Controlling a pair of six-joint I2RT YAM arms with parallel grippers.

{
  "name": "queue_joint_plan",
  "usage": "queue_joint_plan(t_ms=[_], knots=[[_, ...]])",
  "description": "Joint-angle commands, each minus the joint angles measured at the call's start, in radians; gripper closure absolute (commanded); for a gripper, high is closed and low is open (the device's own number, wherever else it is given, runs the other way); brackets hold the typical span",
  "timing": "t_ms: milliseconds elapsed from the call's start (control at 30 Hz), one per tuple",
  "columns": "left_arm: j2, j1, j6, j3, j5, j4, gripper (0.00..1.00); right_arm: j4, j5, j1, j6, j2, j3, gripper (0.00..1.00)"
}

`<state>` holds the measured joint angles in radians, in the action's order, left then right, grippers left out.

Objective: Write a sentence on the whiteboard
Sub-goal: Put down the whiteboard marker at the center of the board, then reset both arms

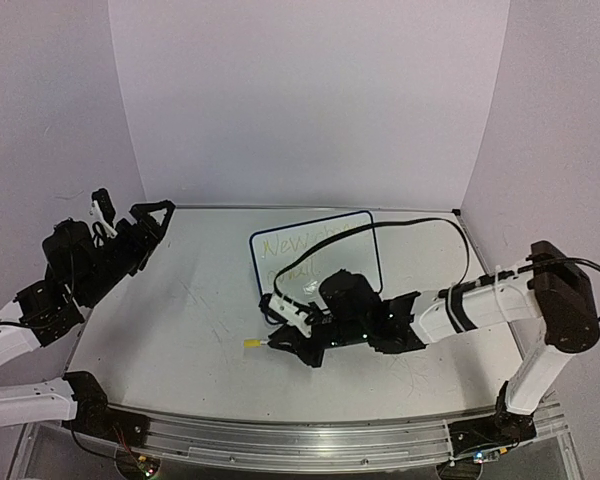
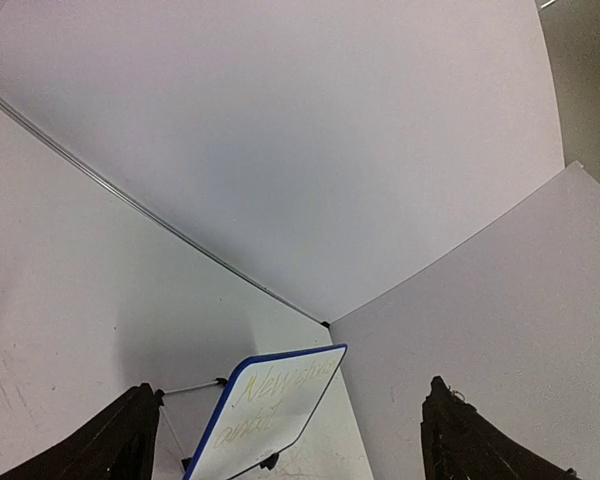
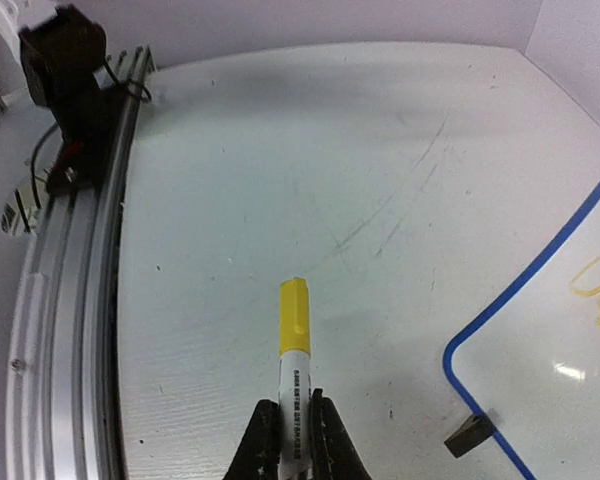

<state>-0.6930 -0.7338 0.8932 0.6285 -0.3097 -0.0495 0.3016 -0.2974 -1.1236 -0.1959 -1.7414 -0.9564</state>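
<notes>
The whiteboard [image 1: 355,255], blue-framed with black feet, lies at the back middle of the table. On it is the sentence [image 1: 295,243] in pale yellow, two lines. My right gripper [image 1: 270,340] lies low just in front of the board, shut on a marker [image 1: 251,343] whose yellow cap points left. In the right wrist view the marker [image 3: 293,340] sticks out from the gripper [image 3: 293,420] above the table, with the whiteboard [image 3: 560,380] to the right. My left gripper [image 1: 130,212] is raised at the far left, open and holding nothing. Its view shows the whiteboard [image 2: 280,430] and sentence [image 2: 280,385] between its spread fingers [image 2: 130,440].
A black cable [image 1: 380,228] loops over the board's right side to the right arm. An aluminium rail [image 1: 280,435] runs along the near table edge, also seen as the rail [image 3: 70,300] in the right wrist view. Purple walls close in the back and sides.
</notes>
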Motion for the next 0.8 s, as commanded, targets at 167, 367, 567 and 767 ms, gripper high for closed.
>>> queue_joint_plan(t_ms=[167, 367, 567, 767], knots=[[0.013, 0.003, -0.023, 0.011, -0.009, 0.043, 0.11, 0.341, 0.259, -0.075, -0.124, -0.130, 0.059, 0.99], [0.000, 0.004, -0.050, 0.034, -0.019, 0.043, 0.14, 0.323, 0.279, -0.088, -0.150, -0.221, 0.046, 0.99], [-0.004, 0.004, -0.145, 0.119, -0.062, 0.099, 0.14, 0.330, 0.297, -0.090, -0.138, -0.246, 0.066, 1.00], [0.001, 0.004, -0.233, 0.190, -0.111, 0.134, 0.14, 0.303, 0.323, -0.090, -0.092, -0.260, 0.052, 0.82]])
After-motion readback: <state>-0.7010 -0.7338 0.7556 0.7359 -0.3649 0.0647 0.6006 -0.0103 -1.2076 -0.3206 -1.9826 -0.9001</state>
